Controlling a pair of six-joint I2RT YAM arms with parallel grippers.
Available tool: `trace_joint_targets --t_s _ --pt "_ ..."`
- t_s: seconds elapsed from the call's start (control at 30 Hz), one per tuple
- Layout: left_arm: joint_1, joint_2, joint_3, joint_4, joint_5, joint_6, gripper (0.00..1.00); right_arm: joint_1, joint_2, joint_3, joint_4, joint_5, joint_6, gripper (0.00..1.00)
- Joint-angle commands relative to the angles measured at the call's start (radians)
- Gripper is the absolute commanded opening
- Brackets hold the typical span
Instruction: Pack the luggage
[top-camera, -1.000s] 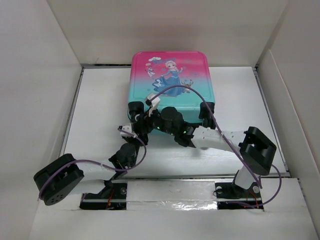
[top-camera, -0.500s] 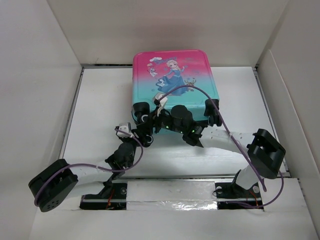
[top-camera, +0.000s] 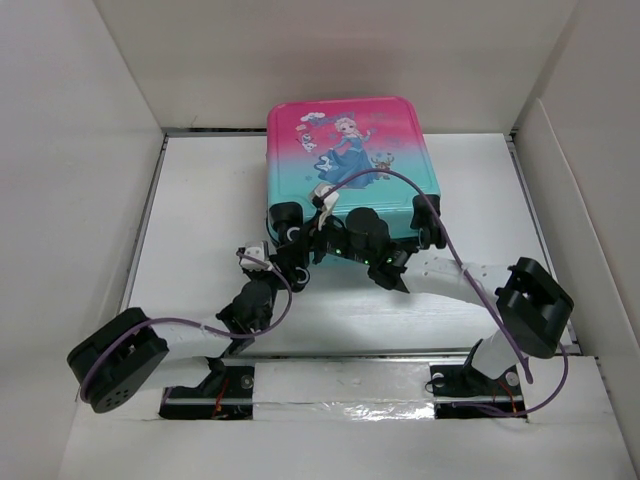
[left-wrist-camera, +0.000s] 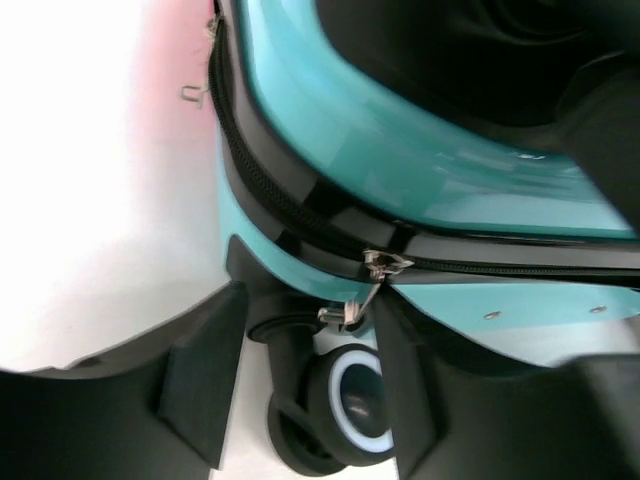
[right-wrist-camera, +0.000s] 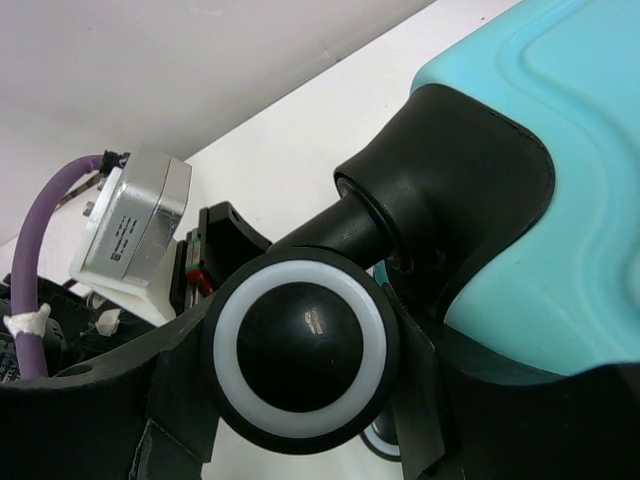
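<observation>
- The luggage (top-camera: 345, 150) is laid flat and zipped shut on the white worktop (top-camera: 200, 220), towards the far wall, with the printed shell upward and the wheels turned to the arms.
- Pink is seen at its far end, fading to teal at the near end.
- Both arms are stretched to its near-left corner, and the right arm is crossed over in front of the near edge.
- The right pincer (right-wrist-camera: 300, 365) is closed on the upper wheel (right-wrist-camera: 300, 340) of that corner. The black wheel with its white ring is seated between the two fingers and is met by both.
- The left pincer (left-wrist-camera: 300, 385) is held partly wide, with nothing clamped.
- Between its fingers (left-wrist-camera: 195, 380) the lower wheel (left-wrist-camera: 352, 402) and the metal zip pull (left-wrist-camera: 350, 312) are framed. The pull is hung from the black zipper (left-wrist-camera: 290, 215) just beside one finger, and contact cannot be made out.
- A purple cable (top-camera: 400, 180) is looped over the teal shell.
- Plain white walls (top-camera: 330, 60) are set round the worktop on three sides.
</observation>
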Motion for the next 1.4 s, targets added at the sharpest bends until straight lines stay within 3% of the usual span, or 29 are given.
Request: trace_joint_targets --t_s 0.0,0.13,0.23,0.27,0.63,0.77,0.87,1.1,1.37 --pt "0.006 0.039 0.072 0.166 -0.006 0.013 0.46 0.030 -0.090 0.018 0.230 -0.101 0.076 0.00" --pt "-0.003 0.064 0.073 0.277 -0.074 0.003 0.33 0.030 -0.098 -0.008 0.264 -0.110 0.093 0.00" --pt "-0.003 0.070 0.079 0.341 -0.134 0.023 0.15 0.039 -0.106 -0.037 0.293 -0.116 0.109 0.00" --pt "-0.003 0.067 0.082 0.357 -0.141 0.035 0.01 0.039 -0.109 -0.042 0.295 -0.113 0.109 0.00" --pt "0.051 -0.164 0.009 0.003 -0.177 0.037 0.00 -0.035 -0.273 -0.232 0.339 -0.059 0.126 0.00" --pt "0.114 -0.318 -0.014 -0.145 -0.113 0.005 0.00 -0.056 -0.386 -0.286 0.247 -0.032 0.086 0.00" --pt "0.143 -0.350 -0.007 -0.189 -0.064 -0.007 0.00 -0.056 -0.506 -0.336 0.154 0.010 0.057 0.00" --pt "0.172 -0.249 0.070 -0.117 -0.004 0.039 0.00 -0.056 -0.702 -0.464 -0.018 0.051 0.027 0.00" --pt "0.364 0.051 0.181 0.016 0.151 -0.059 0.00 -0.019 -0.644 -0.456 -0.057 -0.032 0.003 0.00"
